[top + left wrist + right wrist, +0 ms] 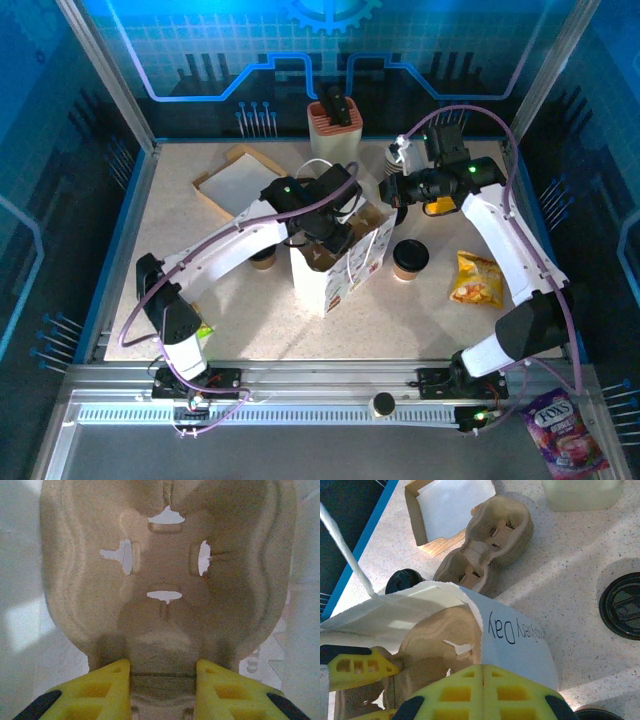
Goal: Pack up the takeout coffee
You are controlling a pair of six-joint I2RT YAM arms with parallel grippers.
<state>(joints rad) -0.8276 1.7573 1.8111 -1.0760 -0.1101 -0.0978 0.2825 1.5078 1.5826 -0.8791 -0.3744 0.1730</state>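
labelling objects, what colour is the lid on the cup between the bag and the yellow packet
Black lid, best in the top external view.

A tan black-lidded cup [410,258] stands upright right of the bag [335,275], second cup [263,259] left.

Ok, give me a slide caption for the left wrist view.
Left tool holds a pulp cup carrier inside the white paper bag.
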